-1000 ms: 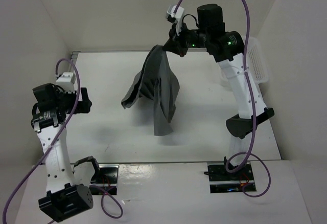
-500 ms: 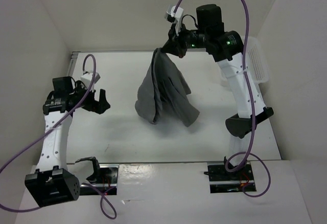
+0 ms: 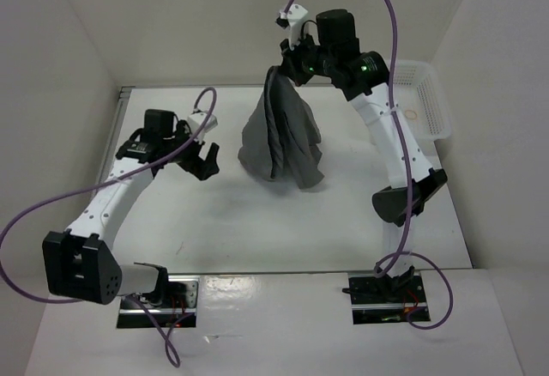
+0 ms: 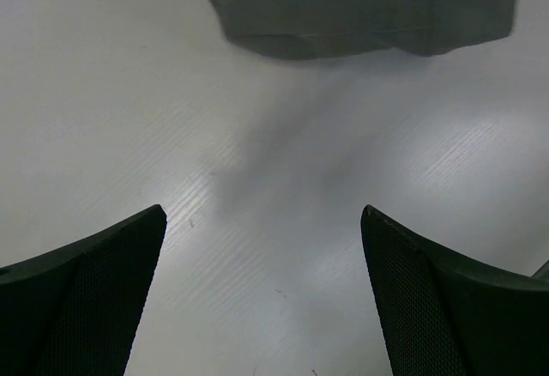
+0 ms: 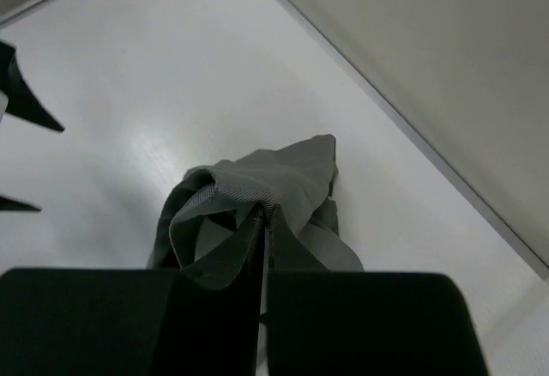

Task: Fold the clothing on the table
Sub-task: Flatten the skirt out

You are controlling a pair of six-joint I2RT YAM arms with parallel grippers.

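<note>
Right claw (image 3: 286, 69): is pinching shut on the top of the clothing (image 3: 279, 136) and holding it up over the far middle of the counter (image 3: 171, 221).
Right claw, wrist view (image 5: 264, 251): its two dark fingers are pressing together with a gathered fold of grey fabric (image 5: 257, 191) caught between them.
Clothing: is hanging from that one grip point as a bunched dark grey drape, narrow at the top and widening downward, with folds running along its length. Whether the lower edge is resting on the counter or hanging just above it cannot be told.
Left claw (image 3: 202, 158): is standing wide open and gripping nothing. It is hovering over the counter to the left of the clothing, pointing toward it and apart from it.
Left claw, wrist view (image 4: 262, 217): bare counter (image 4: 257, 136) is lying between its spread fingers, with the clothing's lower hem (image 4: 360, 7) showing at the top of the view.
Basket (image 3: 426, 106): white mesh, is sitting at the counter's far right edge, beyond the right arm.
Cables (image 3: 391, 24): purple, are looping above both arms.
</note>
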